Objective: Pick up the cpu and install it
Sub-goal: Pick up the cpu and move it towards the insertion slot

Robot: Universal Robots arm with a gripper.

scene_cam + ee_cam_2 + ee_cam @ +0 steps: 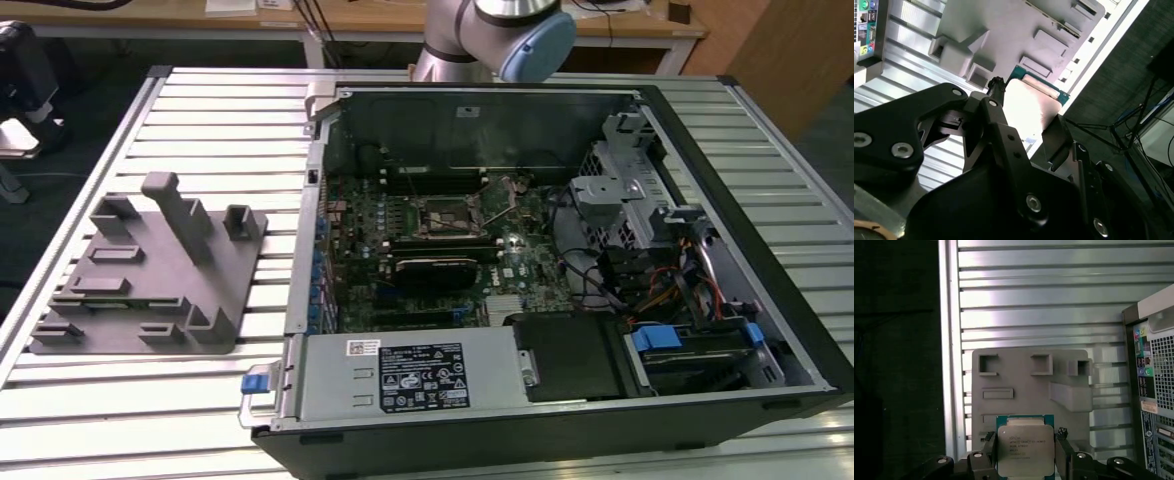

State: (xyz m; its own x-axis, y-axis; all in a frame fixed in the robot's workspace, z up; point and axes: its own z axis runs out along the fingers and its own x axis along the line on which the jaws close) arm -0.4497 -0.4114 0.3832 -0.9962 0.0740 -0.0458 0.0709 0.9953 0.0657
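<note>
Looking through the first wrist view, I have the small flat square cpu [1025,452], a silvery-grey metal lid on a green board, clamped in the black pincer [1025,440]. One finger presses on each of two opposite edges, so the jaws stand closed to just the chip's width. The chip sits squarely between the fingertips [1064,444] with its metal face toward that camera. In the second wrist view I see the same grip from the other side: the cpu [1026,107] glares pale under the light, its green rim showing, wedged between the pincer [1026,109] fingers. Beyond the chip lies the grey plastic fixture block [1029,385] with its square recesses and raised posts, flat on the slatted aluminium desk [1029,290]. As far as I can judge the chip is lifted clear of the block. Beside the block in both wrist views is the rear panel of the black open computer case [1154,365], with coloured ports. In the exterior view the block [147,290] sits on the desk [200,110] at the exterior view's left of the case [534,440]. The case lies open with its green motherboard [441,265] exposed and a square black socket [447,215] near the board's middle. The silver arm [501,30] with its pale blue joint cap rises behind the case.
</note>
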